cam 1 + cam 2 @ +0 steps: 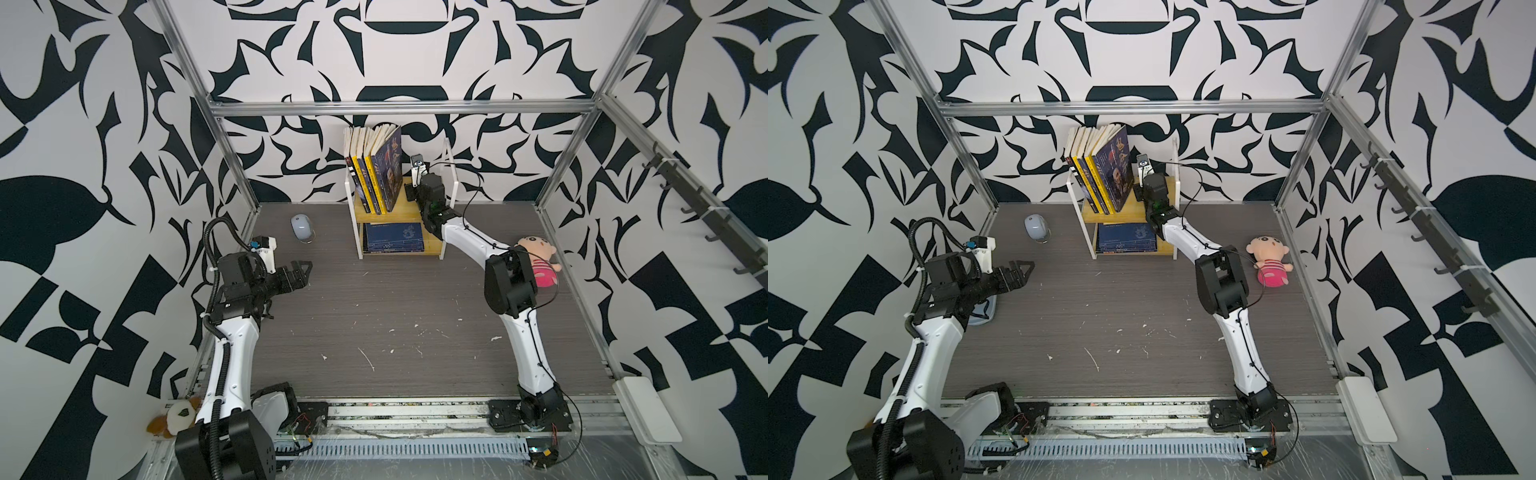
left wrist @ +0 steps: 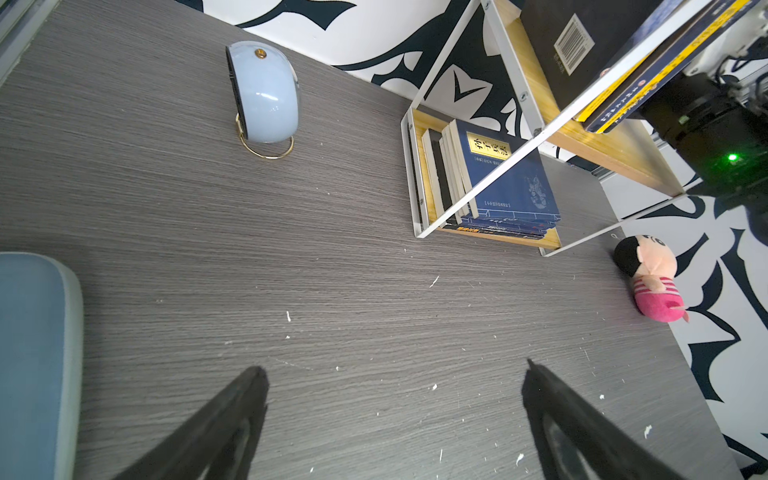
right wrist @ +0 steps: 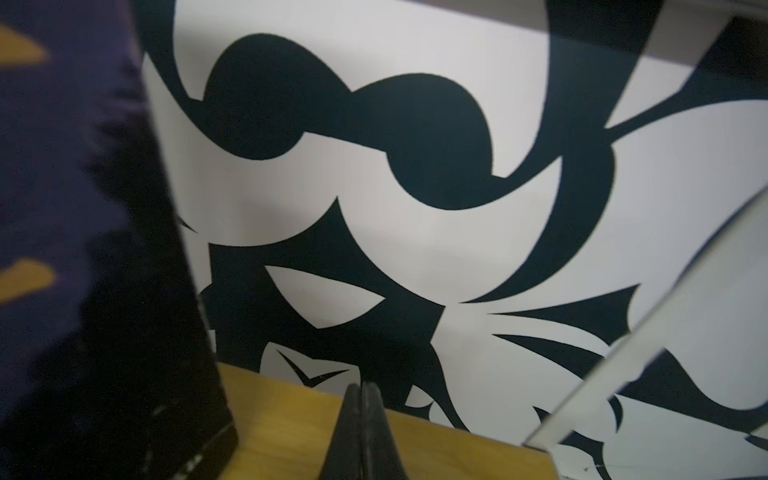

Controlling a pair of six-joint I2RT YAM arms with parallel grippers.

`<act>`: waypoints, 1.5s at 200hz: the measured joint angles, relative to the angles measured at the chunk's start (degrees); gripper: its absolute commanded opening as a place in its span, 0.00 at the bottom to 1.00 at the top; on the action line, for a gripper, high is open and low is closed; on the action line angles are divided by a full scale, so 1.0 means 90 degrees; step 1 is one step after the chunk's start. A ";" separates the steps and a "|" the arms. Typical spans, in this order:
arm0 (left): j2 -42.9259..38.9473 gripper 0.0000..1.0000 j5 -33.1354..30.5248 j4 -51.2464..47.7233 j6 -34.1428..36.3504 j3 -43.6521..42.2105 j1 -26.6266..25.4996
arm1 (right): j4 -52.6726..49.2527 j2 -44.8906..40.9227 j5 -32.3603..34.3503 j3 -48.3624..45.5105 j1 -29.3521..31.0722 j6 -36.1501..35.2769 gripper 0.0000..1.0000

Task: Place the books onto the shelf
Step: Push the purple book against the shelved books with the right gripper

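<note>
Right gripper (image 3: 362,390), pressed together and empty, hovers over the shelf (image 3: 291,424) beside the leaning books (image 1: 376,174); next, probably nudge them upright.

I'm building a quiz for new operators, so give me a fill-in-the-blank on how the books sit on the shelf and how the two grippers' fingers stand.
1. On the upper board of the shelf the books stand leaning; on the lower board they lie ____.
2. The right gripper, over the upper board, has its fingers ____ on nothing.
3. The left gripper, above the table, has its fingers ____.
Missing words: flat; shut; open.
</note>
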 measured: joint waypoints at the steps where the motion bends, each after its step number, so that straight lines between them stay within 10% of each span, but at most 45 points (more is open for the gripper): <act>1: 0.0000 1.00 0.0002 0.0002 -0.0002 0.0000 0.0000 | -0.0007 0.0010 -0.0012 0.0012 0.0000 0.0000 0.00; 142: 0.0000 1.00 0.0034 0.0007 -0.0012 -0.0002 0.0002 | 0.0119 0.0442 -0.2569 0.0520 -0.0129 0.0393 0.00; 300: 0.0000 1.00 0.0010 0.0039 -0.0041 -0.0005 0.0002 | -0.0036 -0.2412 -0.0687 -0.1787 0.0374 -0.0029 0.00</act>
